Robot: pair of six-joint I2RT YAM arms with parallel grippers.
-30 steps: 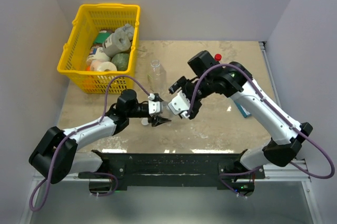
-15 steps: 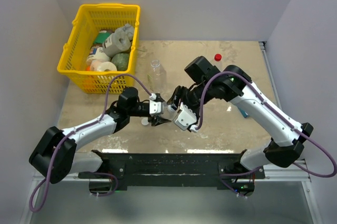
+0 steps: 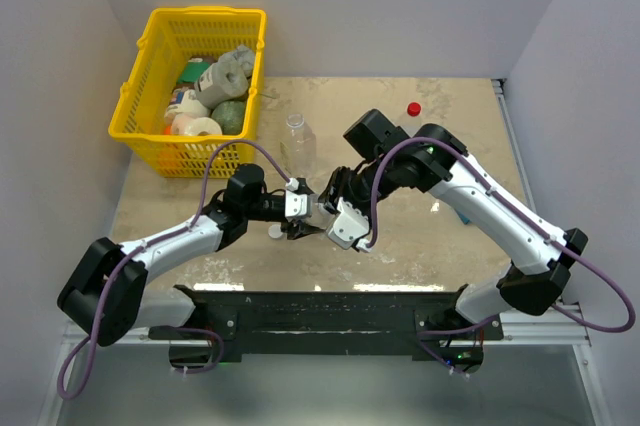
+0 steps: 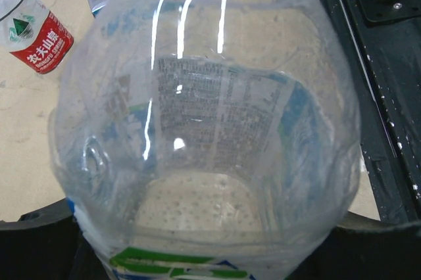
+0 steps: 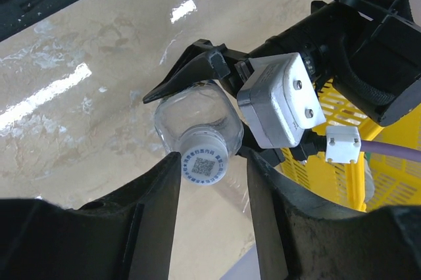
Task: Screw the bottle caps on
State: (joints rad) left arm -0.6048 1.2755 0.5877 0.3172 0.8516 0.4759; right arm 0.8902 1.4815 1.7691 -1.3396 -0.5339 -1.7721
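Cap (image 5: 204, 162), white with a printed code on top, sits on the neck of the clear bottle (image 5: 197, 117). The bottle is nearer the arm bases than the yellow basket (image 3: 190, 158), off to the basket's right, and appears to be held above the table. Its cap end faces the right arm. Its long axis looks tilted rather than upright, roughly in line with that arm's reach. Left gripper (image 3: 303, 219) is clamped across the body. Right gripper (image 5: 210, 165) straddles the cap, jaws apart, with a gap showing on one side. Likely step: seizing the cap to tighten it. Next comes a square pinch, then a twist about the bottle's axis.
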